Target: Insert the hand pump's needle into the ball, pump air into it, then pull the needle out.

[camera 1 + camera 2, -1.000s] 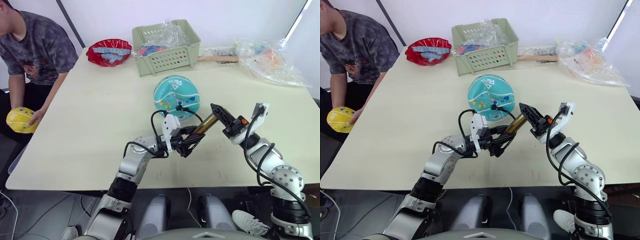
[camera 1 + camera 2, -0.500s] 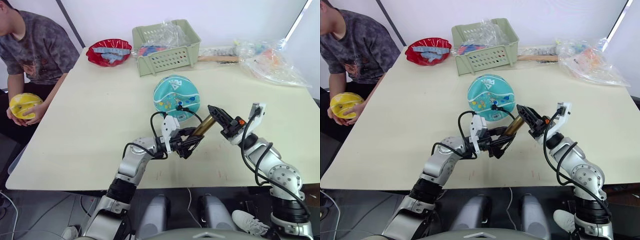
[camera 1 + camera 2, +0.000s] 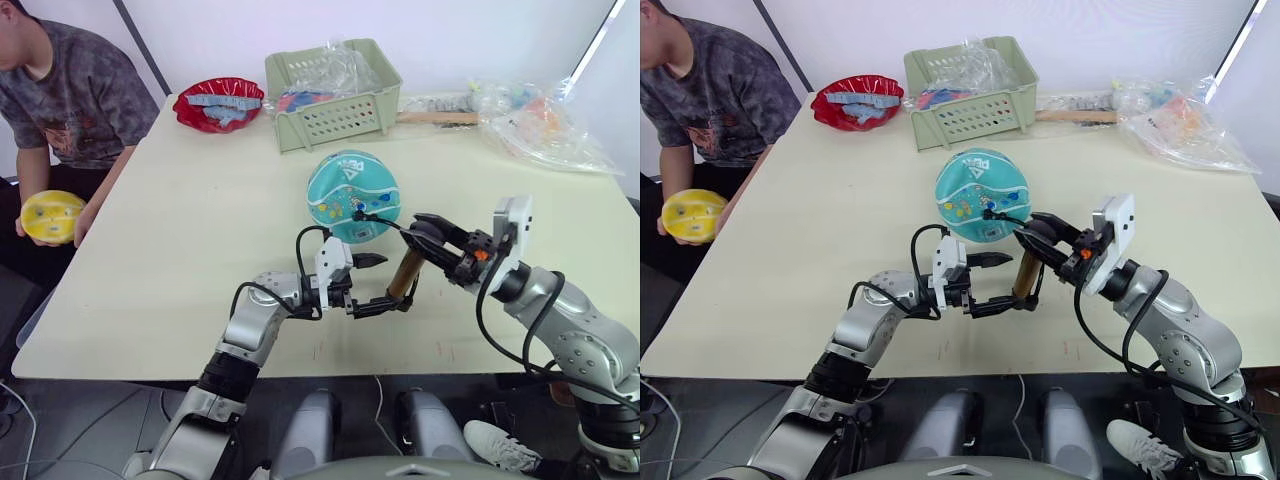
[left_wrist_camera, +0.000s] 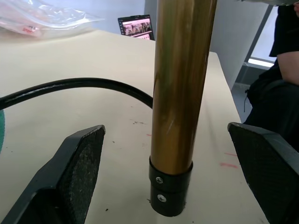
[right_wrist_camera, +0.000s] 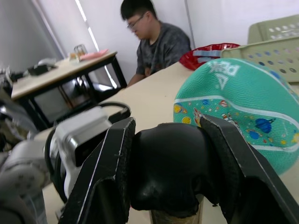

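Right end effector (image 5: 163, 172) clamps hand pump (image 4: 180, 93) handle.

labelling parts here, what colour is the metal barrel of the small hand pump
Gold-bronze, with a black end cap, on the small hand pump's metal barrel; the left wrist view shows it best.

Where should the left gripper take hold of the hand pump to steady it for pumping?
On the lower barrel of the hand pump, just above its black end cap. It stands upright on the table, its handle held by the right gripper. The open left gripper already straddles it from the robot's left.
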`<action>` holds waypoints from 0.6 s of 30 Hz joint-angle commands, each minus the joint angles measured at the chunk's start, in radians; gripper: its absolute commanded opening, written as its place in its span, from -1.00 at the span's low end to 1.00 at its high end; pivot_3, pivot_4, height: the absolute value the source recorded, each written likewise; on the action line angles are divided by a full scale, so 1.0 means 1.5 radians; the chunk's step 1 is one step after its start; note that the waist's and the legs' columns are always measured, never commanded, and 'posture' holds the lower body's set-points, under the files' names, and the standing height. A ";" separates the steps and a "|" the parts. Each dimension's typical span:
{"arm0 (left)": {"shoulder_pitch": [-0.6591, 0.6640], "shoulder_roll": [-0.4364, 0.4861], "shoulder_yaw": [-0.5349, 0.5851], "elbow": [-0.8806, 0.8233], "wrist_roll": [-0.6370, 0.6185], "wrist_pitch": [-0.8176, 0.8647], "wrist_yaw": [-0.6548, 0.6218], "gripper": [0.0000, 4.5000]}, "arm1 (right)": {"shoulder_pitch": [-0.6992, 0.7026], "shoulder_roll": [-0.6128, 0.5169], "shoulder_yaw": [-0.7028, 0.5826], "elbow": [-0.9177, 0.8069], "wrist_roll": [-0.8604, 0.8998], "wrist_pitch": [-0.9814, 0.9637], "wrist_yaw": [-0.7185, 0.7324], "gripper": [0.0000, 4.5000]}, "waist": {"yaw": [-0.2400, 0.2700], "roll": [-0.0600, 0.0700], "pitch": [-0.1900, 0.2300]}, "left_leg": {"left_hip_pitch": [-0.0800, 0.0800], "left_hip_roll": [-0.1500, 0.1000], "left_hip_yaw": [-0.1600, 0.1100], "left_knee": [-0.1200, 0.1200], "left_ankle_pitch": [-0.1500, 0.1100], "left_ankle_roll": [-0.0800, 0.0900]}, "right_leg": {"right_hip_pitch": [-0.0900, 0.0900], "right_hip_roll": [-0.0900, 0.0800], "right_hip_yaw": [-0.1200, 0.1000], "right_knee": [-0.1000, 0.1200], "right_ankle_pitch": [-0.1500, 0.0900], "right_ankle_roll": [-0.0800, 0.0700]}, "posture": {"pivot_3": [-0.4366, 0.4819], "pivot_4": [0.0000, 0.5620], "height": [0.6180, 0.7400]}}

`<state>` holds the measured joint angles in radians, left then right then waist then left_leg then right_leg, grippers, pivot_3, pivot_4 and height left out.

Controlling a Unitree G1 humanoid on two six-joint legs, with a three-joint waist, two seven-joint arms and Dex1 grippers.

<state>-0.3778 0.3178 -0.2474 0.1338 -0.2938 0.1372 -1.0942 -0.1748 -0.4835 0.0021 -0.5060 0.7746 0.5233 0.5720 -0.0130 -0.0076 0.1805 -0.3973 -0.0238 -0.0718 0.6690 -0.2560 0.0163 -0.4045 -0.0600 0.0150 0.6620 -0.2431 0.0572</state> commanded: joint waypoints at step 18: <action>-0.111 -0.076 -0.095 0.216 0.139 -0.098 -0.023 0.98 | 0.069 -0.014 -0.008 0.059 -0.134 -0.202 0.183 -0.26 | 0.000 0.000 0.000 | 0.000 -0.001 0.000 0.000 0.000 0.000 | 0.000 0.000 0.000 0.000 0.000 0.000 | -0.05 -0.47 1.00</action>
<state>-0.5301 0.2123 -0.3830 0.4481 -0.1094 0.0127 -1.1487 -0.0709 -0.5057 0.0019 -0.4104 0.5787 0.2521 0.8364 -0.0134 -0.0083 0.1807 -0.3973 -0.0251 -0.0718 0.6691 -0.2560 0.0163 -0.4043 -0.0599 0.0150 0.6619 -0.2431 0.0573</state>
